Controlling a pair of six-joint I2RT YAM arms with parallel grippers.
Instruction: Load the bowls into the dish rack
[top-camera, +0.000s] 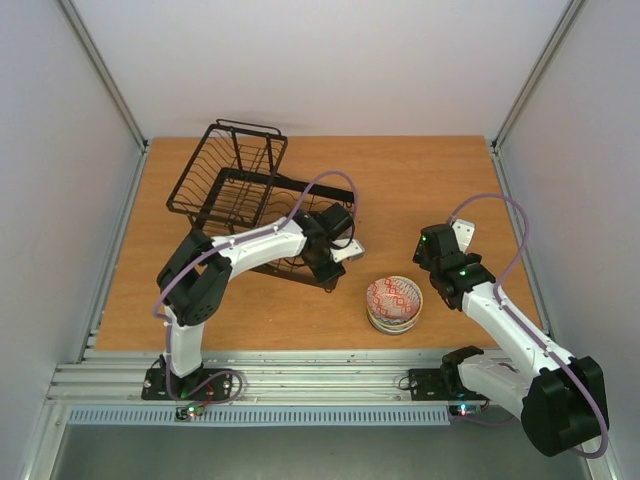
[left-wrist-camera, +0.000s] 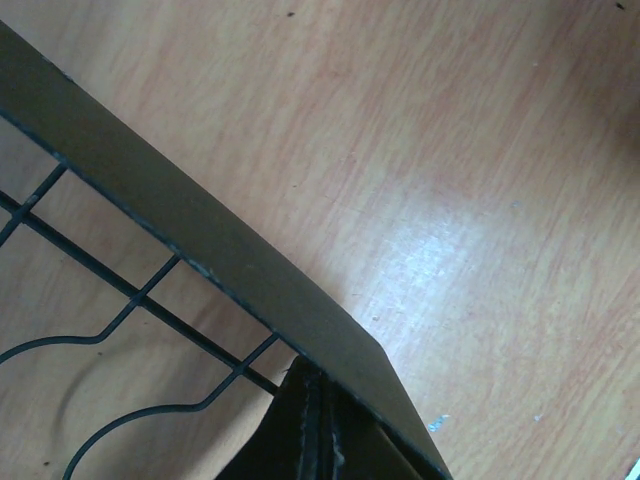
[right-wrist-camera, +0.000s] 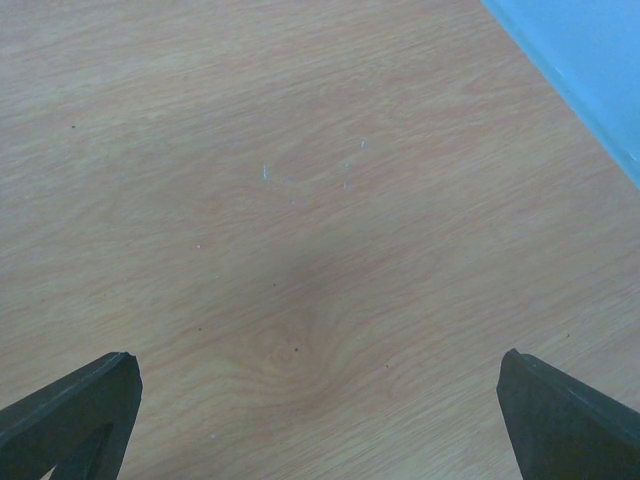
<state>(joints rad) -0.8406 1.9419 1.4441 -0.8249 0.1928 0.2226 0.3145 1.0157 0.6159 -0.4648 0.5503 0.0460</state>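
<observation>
A stack of bowls (top-camera: 394, 304) stands on the wooden table at front centre; the top bowl is red-and-white patterned. The black wire dish rack (top-camera: 225, 185) lies at the back left and holds no bowls. My left gripper (top-camera: 326, 264) is at the rack's near right corner. In the left wrist view its dark fingers (left-wrist-camera: 318, 425) are closed together at the rack's flat black rim (left-wrist-camera: 180, 225). My right gripper (top-camera: 438, 256) hovers to the right of the bowls. It is open (right-wrist-camera: 315, 368) over bare wood and holds nothing.
Grey walls enclose the table on the left, back and right. A metal rail runs along the front edge (top-camera: 300, 385) with the arm bases on it. A pale blue wall edge (right-wrist-camera: 590, 70) shows in the right wrist view.
</observation>
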